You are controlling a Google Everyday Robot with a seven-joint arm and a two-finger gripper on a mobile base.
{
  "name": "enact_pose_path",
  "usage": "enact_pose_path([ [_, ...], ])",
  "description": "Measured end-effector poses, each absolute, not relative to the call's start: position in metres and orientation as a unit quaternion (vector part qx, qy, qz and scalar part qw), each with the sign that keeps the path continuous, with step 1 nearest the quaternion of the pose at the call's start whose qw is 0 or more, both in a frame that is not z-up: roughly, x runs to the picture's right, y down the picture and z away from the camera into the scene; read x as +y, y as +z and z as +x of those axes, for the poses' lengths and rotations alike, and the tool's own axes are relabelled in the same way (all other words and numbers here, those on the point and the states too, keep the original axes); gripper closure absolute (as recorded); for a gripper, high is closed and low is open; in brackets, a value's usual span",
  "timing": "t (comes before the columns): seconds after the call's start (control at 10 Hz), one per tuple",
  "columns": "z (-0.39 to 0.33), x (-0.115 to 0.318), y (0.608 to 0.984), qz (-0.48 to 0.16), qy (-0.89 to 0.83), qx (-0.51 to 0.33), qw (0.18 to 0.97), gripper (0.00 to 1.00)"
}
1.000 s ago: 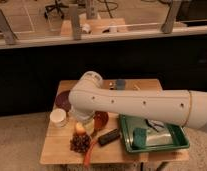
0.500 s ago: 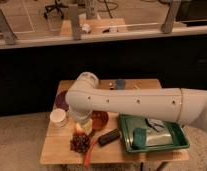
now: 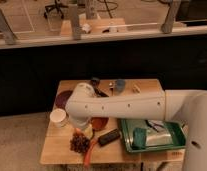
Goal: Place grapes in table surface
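Observation:
The grapes [image 3: 80,143], a dark reddish bumpy cluster, lie on the table surface [image 3: 57,150] near its front left corner. My white arm reaches in from the right, and its rounded end sits over the left half of the table. The gripper [image 3: 82,131] hangs below that end, just above and behind the grapes. It looks open, and I see nothing lifted in it. The arm hides most of it.
An orange bowl [image 3: 100,123] sits right of the gripper and a dark purple bowl [image 3: 62,100] behind it. A white cup [image 3: 58,118] is at the left and a black block [image 3: 110,136] lies nearby. A green tray [image 3: 153,136] fills the right side. Small items stand at the back edge.
The arm's end has shifted a little left and lower over the grapes. The grapes and the other objects stay where they were.

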State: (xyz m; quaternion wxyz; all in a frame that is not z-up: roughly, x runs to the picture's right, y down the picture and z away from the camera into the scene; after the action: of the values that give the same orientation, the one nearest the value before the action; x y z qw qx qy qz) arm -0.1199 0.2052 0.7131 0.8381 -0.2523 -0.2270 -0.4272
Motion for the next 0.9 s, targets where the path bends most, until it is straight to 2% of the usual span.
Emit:
enact_pose_path([
  [0.7,-0.119,0.206,0.716,-0.253,-0.433,-0.229,0.834,0.2],
  [0.9,-0.119,0.222,0.728,-0.243,-0.48,-0.263,0.801,0.2],
])
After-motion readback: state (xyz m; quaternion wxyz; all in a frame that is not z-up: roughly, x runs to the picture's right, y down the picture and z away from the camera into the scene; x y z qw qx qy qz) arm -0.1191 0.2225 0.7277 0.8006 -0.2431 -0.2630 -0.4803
